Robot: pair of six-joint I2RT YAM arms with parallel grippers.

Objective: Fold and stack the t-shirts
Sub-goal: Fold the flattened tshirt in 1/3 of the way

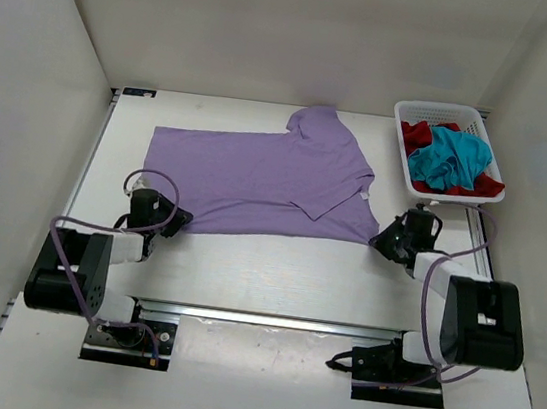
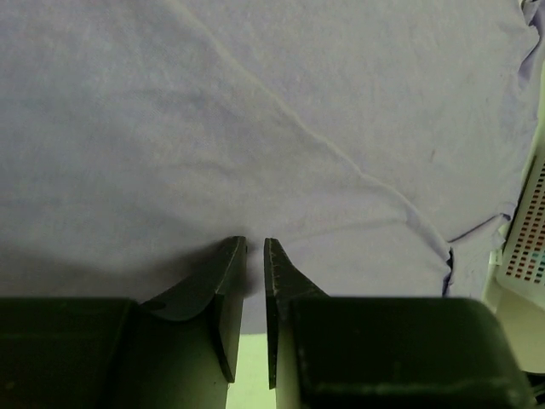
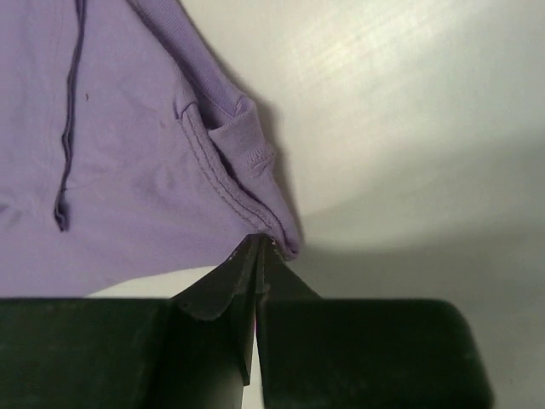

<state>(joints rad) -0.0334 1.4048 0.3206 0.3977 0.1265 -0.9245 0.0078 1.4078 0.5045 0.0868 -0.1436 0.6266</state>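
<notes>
The lavender t-shirt (image 1: 262, 173) lies spread flat on the table, one sleeve folded over near its right side. My left gripper (image 1: 173, 220) is at its near left corner. In the left wrist view the fingers (image 2: 230, 281) stand a narrow gap apart with the shirt's hem (image 2: 254, 290) lying between them, not pinched. My right gripper (image 1: 386, 242) is shut on the hem at the shirt's near right corner (image 3: 277, 234). The deep red t-shirt (image 1: 419, 135) and the teal t-shirt (image 1: 451, 157) lie bunched in the white basket (image 1: 437, 112).
The basket stands at the back right of the table, just beyond my right arm, and its lattice wall (image 2: 528, 247) shows at the right edge of the left wrist view. White walls close in the table on the left, back and right.
</notes>
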